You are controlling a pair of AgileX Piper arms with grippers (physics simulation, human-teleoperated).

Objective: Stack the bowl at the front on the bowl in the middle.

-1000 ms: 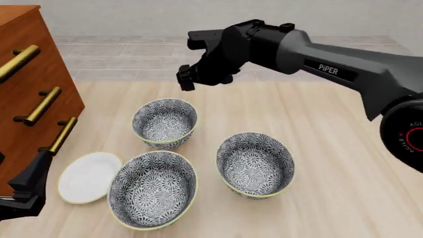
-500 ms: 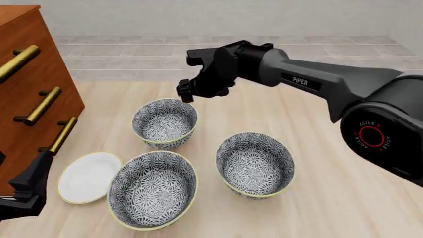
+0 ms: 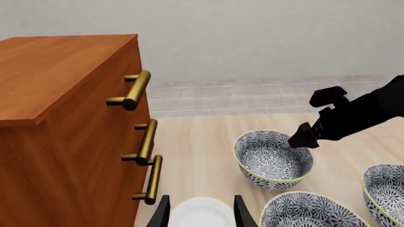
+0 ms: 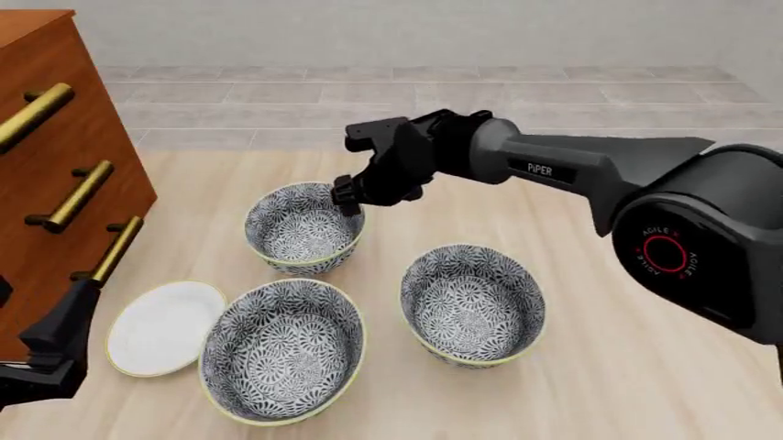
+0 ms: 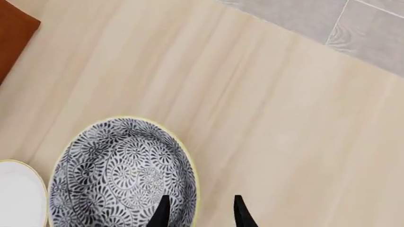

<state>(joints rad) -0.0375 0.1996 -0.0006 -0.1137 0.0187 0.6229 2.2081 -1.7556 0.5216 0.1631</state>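
- The pale wooden table (image 4: 612, 385) is filling most of the front view, running up to grey floor tiles at the top.
- A brown drawer chest (image 4: 55, 156) with brass handles is standing at the left edge.
- The right arm (image 4: 588, 170) is reaching in from the right edge toward the upper middle.
- A third patterned bowl (image 4: 281, 353) is sitting at lower centre-left, just beside the white plate (image 4: 159, 327).
- The bowl in the middle (image 4: 471, 302) is sitting upright, right of centre.
- The bowl at the back (image 4: 303, 225) is resting on the table at upper centre-left, apart from the others.
- The right gripper (image 4: 347, 194) is hanging unclenched, its fingers (image 5: 162, 213) straddling that bowl's rim.
- The left gripper (image 4: 49, 353), lower left, is hovering with its fingers (image 3: 162, 213) spread, holding nothing.
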